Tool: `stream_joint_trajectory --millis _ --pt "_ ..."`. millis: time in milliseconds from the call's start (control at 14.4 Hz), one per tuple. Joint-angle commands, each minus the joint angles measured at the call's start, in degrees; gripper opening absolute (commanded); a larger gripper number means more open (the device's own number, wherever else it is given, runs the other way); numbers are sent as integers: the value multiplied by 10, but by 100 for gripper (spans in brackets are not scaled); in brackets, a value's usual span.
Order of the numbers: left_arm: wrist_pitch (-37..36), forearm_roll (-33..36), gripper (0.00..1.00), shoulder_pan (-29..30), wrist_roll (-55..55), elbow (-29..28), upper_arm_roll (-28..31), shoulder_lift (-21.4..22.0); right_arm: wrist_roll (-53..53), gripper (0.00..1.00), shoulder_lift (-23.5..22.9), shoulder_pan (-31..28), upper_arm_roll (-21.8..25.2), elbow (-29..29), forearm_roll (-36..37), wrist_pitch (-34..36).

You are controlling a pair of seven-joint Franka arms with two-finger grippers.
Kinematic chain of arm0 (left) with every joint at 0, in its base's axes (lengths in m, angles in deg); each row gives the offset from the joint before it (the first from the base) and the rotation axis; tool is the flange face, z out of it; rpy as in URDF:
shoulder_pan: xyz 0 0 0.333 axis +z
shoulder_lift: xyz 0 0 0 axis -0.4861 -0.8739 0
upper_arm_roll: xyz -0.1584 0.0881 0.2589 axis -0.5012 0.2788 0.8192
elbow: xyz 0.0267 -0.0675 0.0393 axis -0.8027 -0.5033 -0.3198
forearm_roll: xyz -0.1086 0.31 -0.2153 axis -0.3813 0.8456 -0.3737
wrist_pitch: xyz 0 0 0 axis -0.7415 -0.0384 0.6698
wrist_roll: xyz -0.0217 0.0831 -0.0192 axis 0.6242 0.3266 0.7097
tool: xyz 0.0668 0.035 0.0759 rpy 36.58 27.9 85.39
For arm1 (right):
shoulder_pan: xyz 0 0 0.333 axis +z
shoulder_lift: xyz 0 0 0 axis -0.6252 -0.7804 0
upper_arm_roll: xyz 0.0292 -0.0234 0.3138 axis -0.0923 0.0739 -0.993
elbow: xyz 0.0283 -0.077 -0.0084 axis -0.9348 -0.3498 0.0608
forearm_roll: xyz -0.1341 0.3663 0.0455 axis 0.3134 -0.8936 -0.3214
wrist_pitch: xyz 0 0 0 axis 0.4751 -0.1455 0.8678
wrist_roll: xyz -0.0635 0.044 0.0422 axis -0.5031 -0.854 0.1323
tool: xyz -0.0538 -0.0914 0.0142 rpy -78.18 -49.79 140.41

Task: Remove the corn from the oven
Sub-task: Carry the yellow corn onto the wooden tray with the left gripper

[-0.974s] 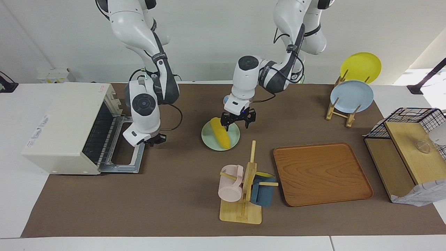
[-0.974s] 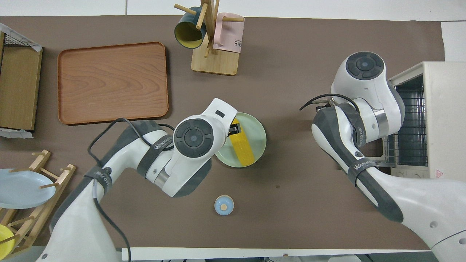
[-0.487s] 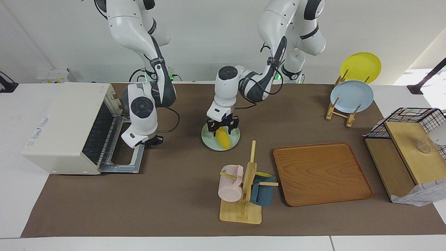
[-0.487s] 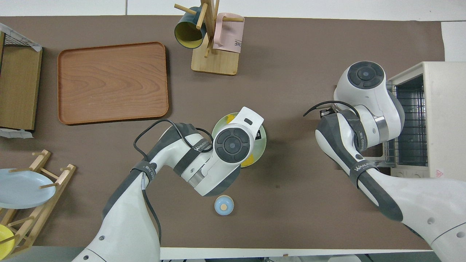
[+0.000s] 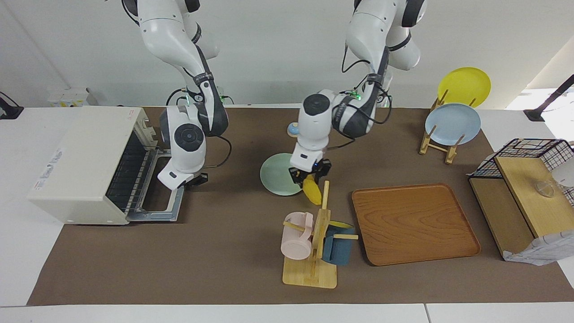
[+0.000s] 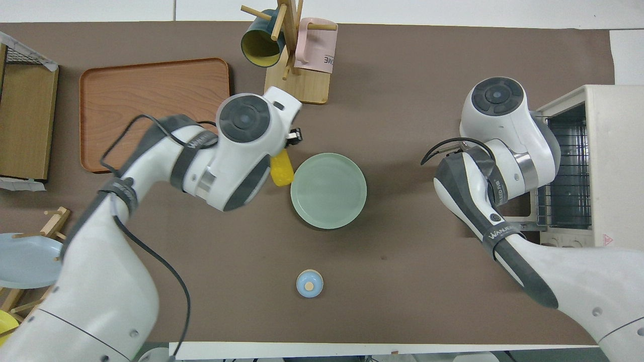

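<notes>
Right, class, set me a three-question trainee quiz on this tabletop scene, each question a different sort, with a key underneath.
1. True or false: the corn lies on the green plate.
2. Multiple choice: the oven door is A) shut, B) open, C) missing.
3. Short answer: which gripper holds the corn, and where is the other gripper?

Key
1. False. The corn hangs in the air beside the plate, toward the mug rack; the plate is bare.
2. B. The door lies folded down and the wire rack shows inside.
3. The left gripper holds it. The right gripper waits over the open oven door.
</notes>
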Motion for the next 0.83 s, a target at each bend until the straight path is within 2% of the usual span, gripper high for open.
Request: stream_joint_trajectory --millis 0,70,278,348,417,487,557,626,765 --pt "-3 -18 0 125 217 14 -10 -21 -91 0 32 -54 5 36 22 56" --pt "0 -38 0 165 275 30 -10 -32 -119 0 54 -71 5 36 18 66" --pt "12 -45 2 186 322 38 -7 -43 -167 4 96 -116 5 36 -6 102" --pt "11 -42 18 186 322 38 -6 -43 -174 10 105 -130 5 35 -12 113" --pt "5 -42 67 187 320 39 -4 -42 -176 21 114 -137 5 36 -18 123" --pt "-1 -41 99 187 318 38 5 -35 -175 44 125 -140 6 36 -28 132" --pt "-27 -41 100 187 318 38 19 -11 -175 82 149 -141 6 42 -40 146" --pt "-60 -41 100 188 321 39 27 18 -175 100 169 -143 6 60 -64 164" --pt "-151 -41 100 192 319 43 42 91 -172 100 178 -141 6 154 -133 233"
